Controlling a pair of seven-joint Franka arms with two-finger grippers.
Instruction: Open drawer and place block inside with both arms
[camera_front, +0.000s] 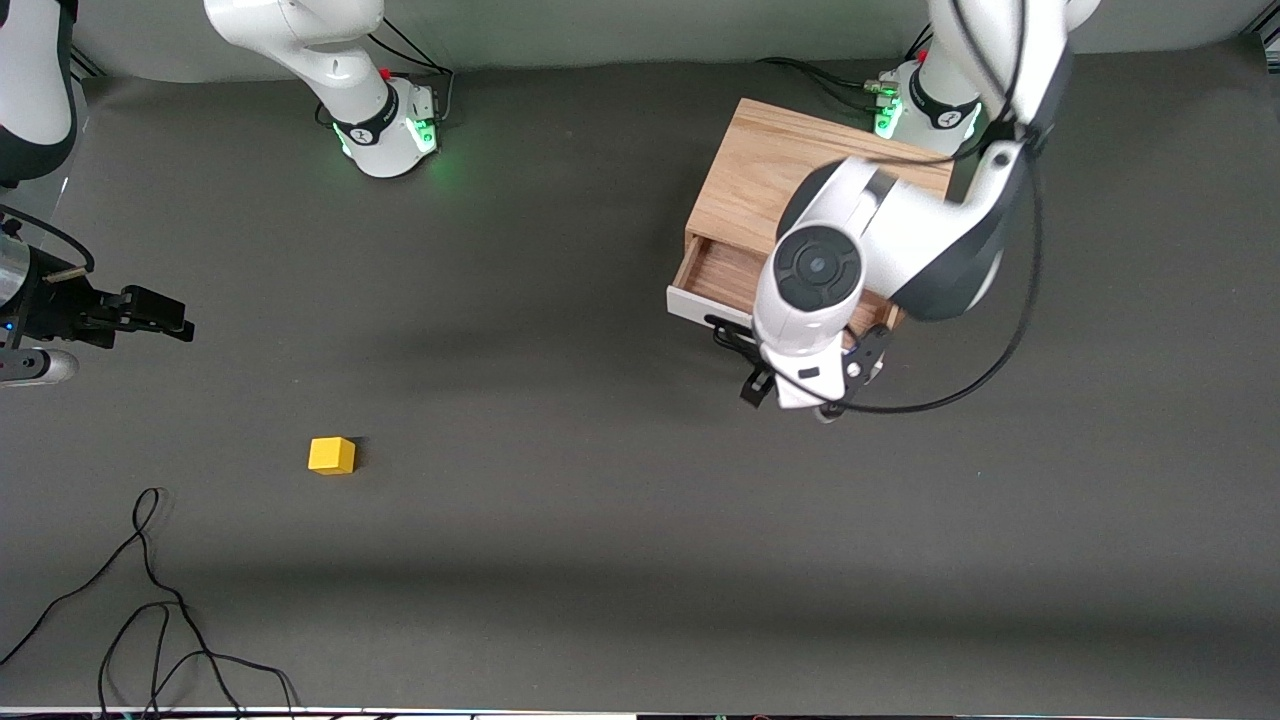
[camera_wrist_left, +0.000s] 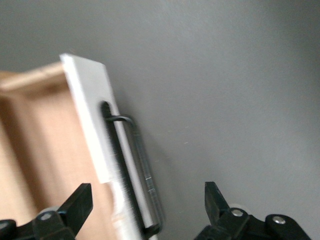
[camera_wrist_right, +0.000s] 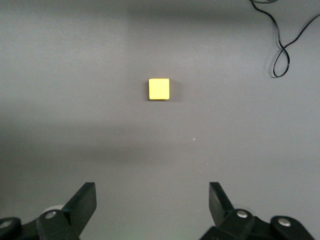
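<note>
The oak cabinet (camera_front: 770, 165) stands near the left arm's base, and its drawer (camera_front: 722, 272) is pulled partly out. My left gripper (camera_front: 812, 372) hangs open over the drawer's white front panel (camera_wrist_left: 90, 110). In the left wrist view (camera_wrist_left: 147, 200) its fingers stand apart on either side of the panel and the black wire handle (camera_wrist_left: 146, 172), not touching them. The yellow block (camera_front: 332, 455) lies on the table toward the right arm's end, nearer the front camera. My right gripper (camera_front: 170, 313) is open and empty above the table. The right wrist view (camera_wrist_right: 151, 200) shows the block (camera_wrist_right: 159, 89) ahead of it.
A loose black cable (camera_front: 150, 600) lies on the grey mat near the front camera's edge at the right arm's end; it also shows in the right wrist view (camera_wrist_right: 285, 45). The left arm's cable (camera_front: 1000, 350) loops beside the cabinet.
</note>
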